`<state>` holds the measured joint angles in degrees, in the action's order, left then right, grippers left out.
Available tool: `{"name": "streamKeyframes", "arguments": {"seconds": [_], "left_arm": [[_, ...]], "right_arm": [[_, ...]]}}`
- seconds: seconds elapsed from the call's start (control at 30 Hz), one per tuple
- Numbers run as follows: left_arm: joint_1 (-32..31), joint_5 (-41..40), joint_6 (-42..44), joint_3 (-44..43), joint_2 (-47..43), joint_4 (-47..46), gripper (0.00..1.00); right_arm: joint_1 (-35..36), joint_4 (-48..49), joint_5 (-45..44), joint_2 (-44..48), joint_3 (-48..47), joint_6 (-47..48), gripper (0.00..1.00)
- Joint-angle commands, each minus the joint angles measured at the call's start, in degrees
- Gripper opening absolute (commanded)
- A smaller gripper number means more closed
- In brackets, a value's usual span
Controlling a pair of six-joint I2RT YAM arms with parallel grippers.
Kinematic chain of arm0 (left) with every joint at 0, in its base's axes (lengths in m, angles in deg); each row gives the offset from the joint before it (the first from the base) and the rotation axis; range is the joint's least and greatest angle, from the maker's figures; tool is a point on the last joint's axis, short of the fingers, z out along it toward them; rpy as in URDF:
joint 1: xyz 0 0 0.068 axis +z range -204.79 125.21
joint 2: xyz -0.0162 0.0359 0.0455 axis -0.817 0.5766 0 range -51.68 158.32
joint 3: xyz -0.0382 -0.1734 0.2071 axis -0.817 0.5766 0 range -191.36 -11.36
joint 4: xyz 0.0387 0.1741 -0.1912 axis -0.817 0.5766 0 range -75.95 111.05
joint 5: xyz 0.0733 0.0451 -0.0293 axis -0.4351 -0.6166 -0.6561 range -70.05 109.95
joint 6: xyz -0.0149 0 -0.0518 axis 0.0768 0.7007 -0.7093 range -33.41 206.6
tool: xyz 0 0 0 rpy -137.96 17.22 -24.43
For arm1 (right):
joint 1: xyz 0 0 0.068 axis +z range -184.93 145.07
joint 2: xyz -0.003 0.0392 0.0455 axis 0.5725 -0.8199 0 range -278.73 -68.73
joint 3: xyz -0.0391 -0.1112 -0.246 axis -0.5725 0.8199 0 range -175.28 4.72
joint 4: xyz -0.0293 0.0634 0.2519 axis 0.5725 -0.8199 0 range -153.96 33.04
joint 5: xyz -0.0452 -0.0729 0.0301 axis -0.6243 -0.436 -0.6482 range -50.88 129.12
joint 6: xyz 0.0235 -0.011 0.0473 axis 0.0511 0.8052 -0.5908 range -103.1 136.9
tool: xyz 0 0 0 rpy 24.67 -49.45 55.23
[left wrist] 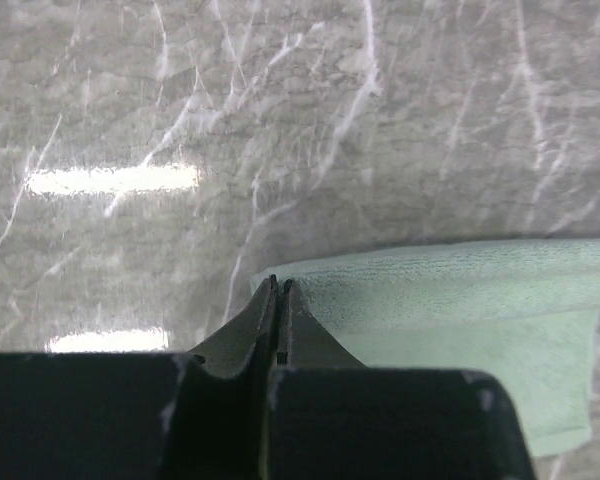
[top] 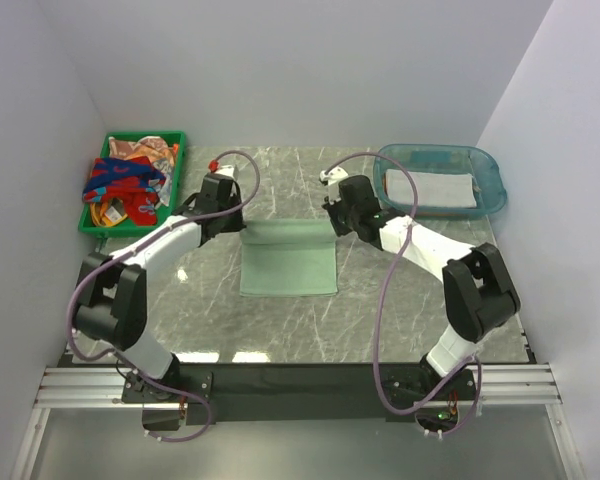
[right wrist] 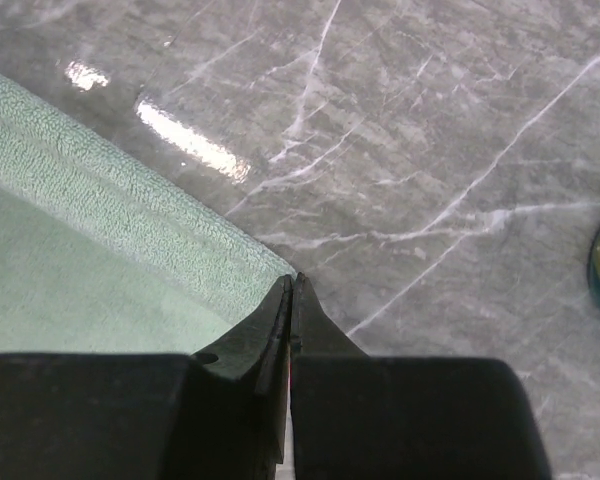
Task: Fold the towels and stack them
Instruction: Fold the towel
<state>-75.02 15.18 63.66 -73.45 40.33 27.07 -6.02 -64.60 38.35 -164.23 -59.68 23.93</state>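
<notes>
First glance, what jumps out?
A sage green towel lies in the middle, and the left end effector and right end effector are each shut on one of its far corners. A green tray heaped with colourful towels sits far left; a clear blue tub holding a whitish towel sits far right.

Bright, even overhead light fills all three views, throwing white strip glare on the polished marble table (top: 400, 320) (two bars in each wrist view) and only soft shadows, with the pile of the green towel (left wrist: 460, 290) sharp while the left gripper (left wrist: 278, 288) and right gripper (right wrist: 292, 283) blur close-up.
</notes>
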Motion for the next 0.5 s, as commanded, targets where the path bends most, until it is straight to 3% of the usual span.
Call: {"name": "streamKeyframes", "arguments": {"seconds": [0.0,0.47], "left_arm": [[1.2,-3.2,-1.4,1.7,-5.2,1.7,0.01],[1.2,1.4,-9.9,11.7,-12.0,4.5,0.01]], "right_arm": [[-0.2,-1.1,-5.6,4.6,2.1,-0.3,0.00],[2.2,-5.4,-5.4,8.3,8.5,-6.5,0.00]]}}
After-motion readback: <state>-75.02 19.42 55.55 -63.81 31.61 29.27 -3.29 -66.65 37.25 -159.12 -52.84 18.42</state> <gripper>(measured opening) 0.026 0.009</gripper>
